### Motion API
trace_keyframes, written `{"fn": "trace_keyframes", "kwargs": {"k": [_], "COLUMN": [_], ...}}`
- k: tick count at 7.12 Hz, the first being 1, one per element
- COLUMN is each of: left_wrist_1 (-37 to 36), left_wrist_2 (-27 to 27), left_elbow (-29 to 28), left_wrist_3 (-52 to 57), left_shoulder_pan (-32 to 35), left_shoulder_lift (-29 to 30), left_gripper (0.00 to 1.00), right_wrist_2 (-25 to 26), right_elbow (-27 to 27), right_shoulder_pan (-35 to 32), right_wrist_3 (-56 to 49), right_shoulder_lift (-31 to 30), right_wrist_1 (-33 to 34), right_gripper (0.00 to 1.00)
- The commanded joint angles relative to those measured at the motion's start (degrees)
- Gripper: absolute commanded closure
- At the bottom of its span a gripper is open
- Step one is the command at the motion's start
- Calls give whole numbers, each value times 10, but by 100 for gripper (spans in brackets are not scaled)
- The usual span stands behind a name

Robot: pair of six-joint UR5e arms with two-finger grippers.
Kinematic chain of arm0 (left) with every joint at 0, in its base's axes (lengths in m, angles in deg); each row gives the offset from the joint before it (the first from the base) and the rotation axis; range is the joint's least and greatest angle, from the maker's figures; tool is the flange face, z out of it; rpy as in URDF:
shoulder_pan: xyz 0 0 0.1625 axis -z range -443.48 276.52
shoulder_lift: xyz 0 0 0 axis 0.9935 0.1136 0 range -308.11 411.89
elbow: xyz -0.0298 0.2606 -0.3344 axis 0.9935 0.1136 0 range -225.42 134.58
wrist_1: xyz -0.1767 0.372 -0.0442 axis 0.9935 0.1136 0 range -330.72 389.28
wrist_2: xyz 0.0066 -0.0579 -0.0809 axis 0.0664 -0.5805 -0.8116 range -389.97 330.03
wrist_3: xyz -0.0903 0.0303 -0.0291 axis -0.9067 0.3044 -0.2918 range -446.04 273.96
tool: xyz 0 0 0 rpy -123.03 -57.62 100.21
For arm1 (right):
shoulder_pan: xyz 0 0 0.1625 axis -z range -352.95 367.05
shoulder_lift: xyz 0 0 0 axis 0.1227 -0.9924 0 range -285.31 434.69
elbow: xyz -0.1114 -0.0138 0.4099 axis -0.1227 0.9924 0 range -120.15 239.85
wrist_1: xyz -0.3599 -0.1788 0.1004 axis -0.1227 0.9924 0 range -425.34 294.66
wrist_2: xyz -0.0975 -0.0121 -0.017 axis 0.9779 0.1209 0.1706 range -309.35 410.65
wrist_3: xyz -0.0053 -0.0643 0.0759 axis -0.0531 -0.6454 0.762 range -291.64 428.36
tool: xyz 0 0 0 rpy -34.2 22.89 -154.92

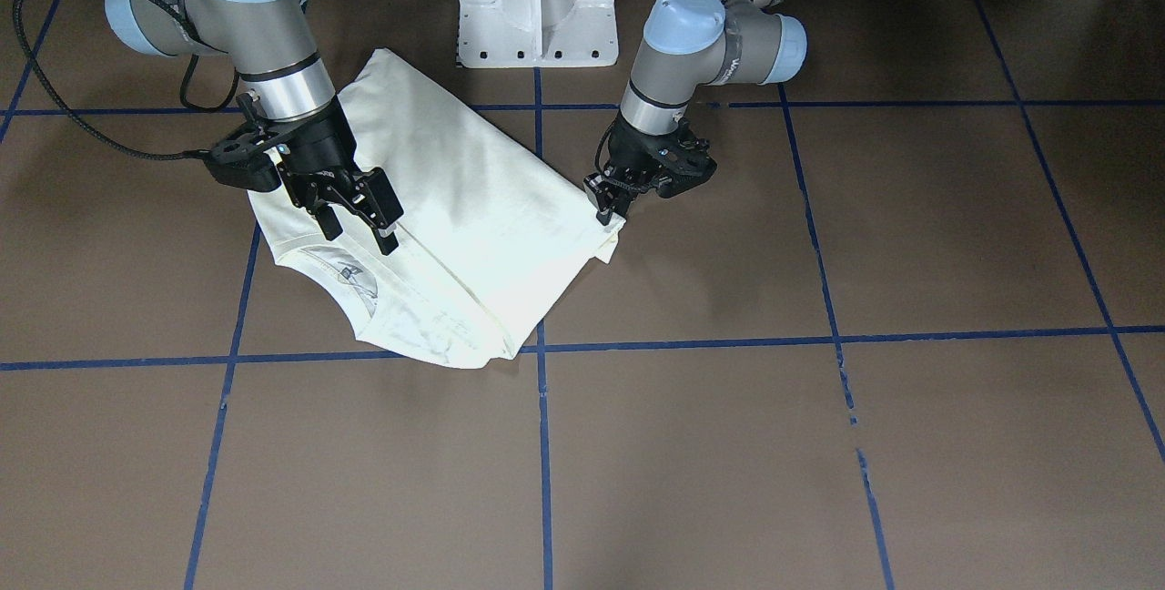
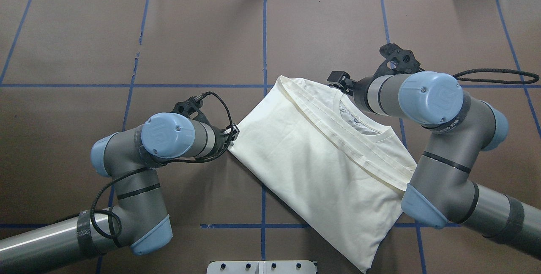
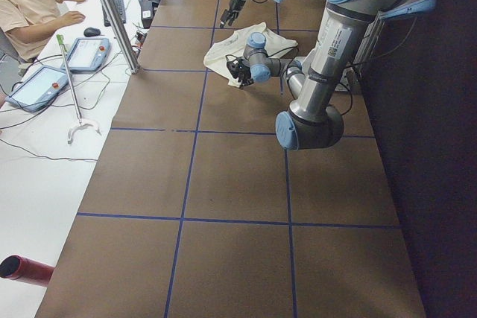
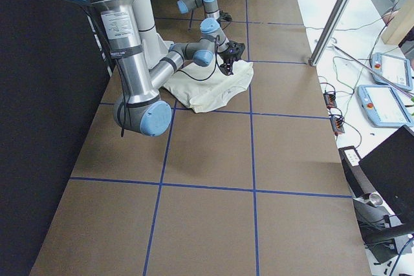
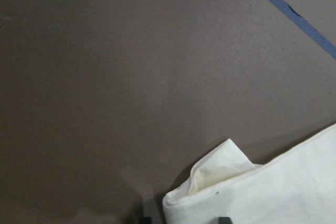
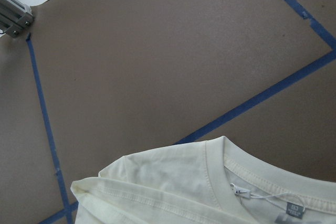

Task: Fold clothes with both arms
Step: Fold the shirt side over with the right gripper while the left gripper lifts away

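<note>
The cream-white shirt (image 1: 473,198) lies folded on the brown table, slanting across a blue tape line; its print is hidden. It also shows in the overhead view (image 2: 321,168). The collar (image 2: 359,117) with its label (image 6: 294,209) faces up at the right arm's end. My left gripper (image 1: 604,210) is low at the shirt's folded corner (image 5: 220,171); its fingertips (image 5: 223,219) stand a little apart on either side of the cloth. My right gripper (image 1: 359,233) hangs open and empty well above the shirt beside the collar.
The white pedestal base (image 1: 537,3) stands right behind the shirt. A black cable (image 1: 55,98) loops off the right wrist. An operator (image 3: 30,5) sits with tablets (image 3: 82,53) beyond the table's front side. Bare brown table (image 1: 819,462) with blue tape lines lies in front.
</note>
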Motion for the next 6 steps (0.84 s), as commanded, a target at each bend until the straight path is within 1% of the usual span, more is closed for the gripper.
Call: {"fn": "trace_keyframes", "kwargs": {"k": [1, 2, 3, 4, 5, 6], "left_wrist_1": [-1, -1, 10, 26, 124, 193], "left_wrist_2": [-1, -3, -5, -5, -3, -2], "left_elbow": [6, 1, -17, -115, -280, -376], "left_wrist_3": [53, 122, 161, 191, 197, 200], "left_shoulder_pan": [38, 77, 131, 171, 193, 213], "left_shoulder_lift": [2, 2, 8, 74, 164, 211], "left_gripper": [100, 100, 100, 100, 100, 100], "right_wrist_2": [0, 2, 3, 8, 15, 14], "right_elbow": [2, 4, 38, 90, 95, 97], "right_shoulder_pan": [1, 2, 8, 23, 24, 29], "right_wrist_3": [1, 0, 4, 13, 20, 19], "right_shoulder_lift": [0, -2, -1, -1, -3, 1], "right_wrist_1": [0, -11, -105, -214, -243, -240], "right_gripper": [0, 0, 0, 0, 0, 0]}}
